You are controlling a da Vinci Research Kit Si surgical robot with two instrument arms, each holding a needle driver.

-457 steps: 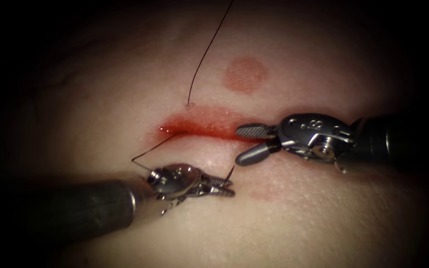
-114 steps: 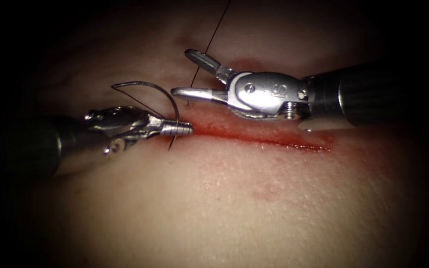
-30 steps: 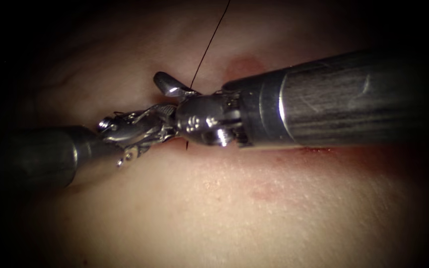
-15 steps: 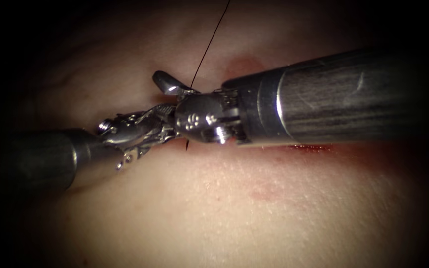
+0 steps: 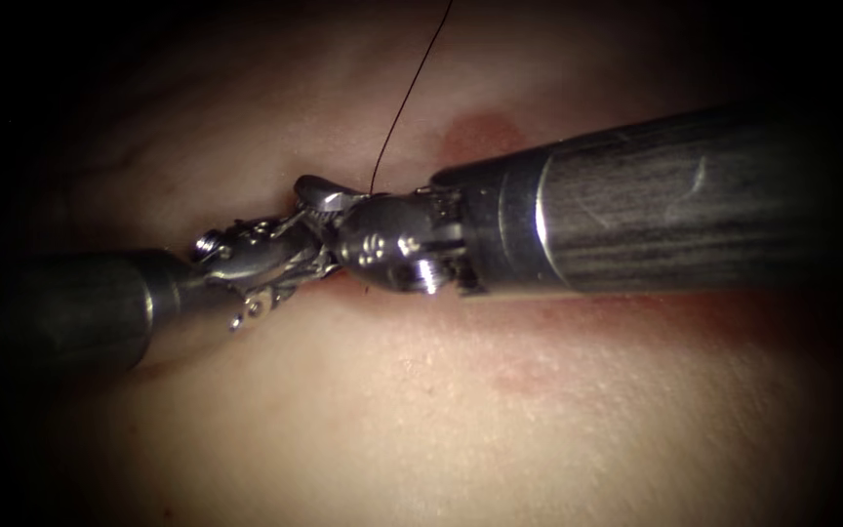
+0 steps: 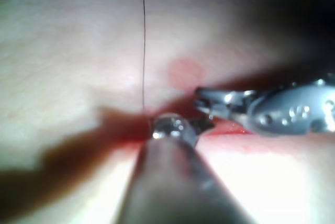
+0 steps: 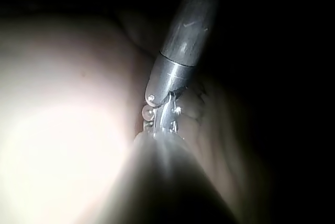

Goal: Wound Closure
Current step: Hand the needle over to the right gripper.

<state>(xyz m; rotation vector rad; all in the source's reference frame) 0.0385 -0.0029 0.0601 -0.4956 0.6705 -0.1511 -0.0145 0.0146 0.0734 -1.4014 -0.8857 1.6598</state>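
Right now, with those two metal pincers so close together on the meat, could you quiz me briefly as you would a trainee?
1. True or false: the left pincer and the right pincer are far apart.
2. In the endoscope view, the thread runs from the pincers towards: A) the upper edge, B) the lower edge, C) the left edge.
3. Fill in: the round pink mark on the tissue lies ___ the right arm's shaft.

Key: 1 false, they are close together. 2 A. 3 above. I cannot tell what either pincer holds.
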